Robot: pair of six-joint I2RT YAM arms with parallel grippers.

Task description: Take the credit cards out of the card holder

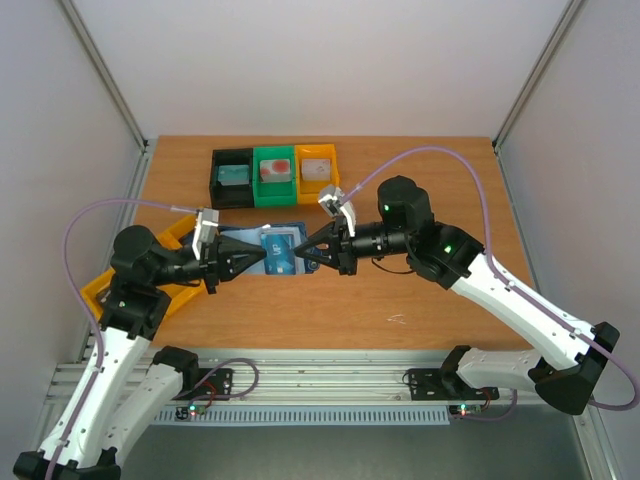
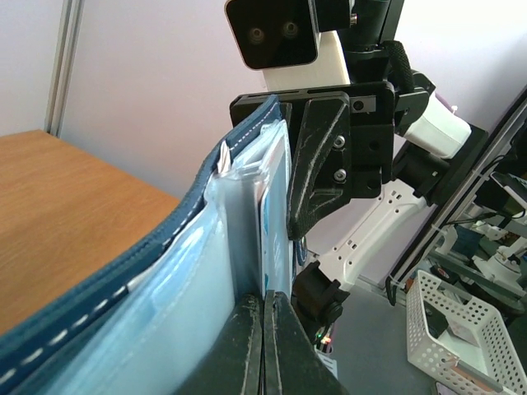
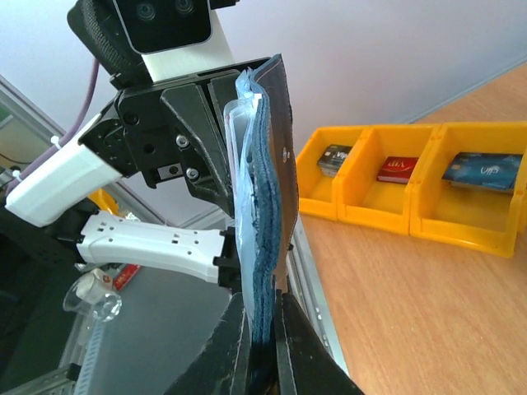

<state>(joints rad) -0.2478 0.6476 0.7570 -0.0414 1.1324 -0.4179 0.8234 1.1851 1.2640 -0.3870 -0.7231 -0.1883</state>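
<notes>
The left end effector (image 2: 263,311) is clenched on a shiny pale pocket page and the right end effector (image 3: 262,311) on the opposite edge of the card holder (image 1: 290,235), which spans between them over the middle of the counter (image 1: 400,300). The holder is slate blue with pale stitching along its rim, pockets fanned open, a blue-faced credit card (image 1: 277,252) sitting in one
</notes>
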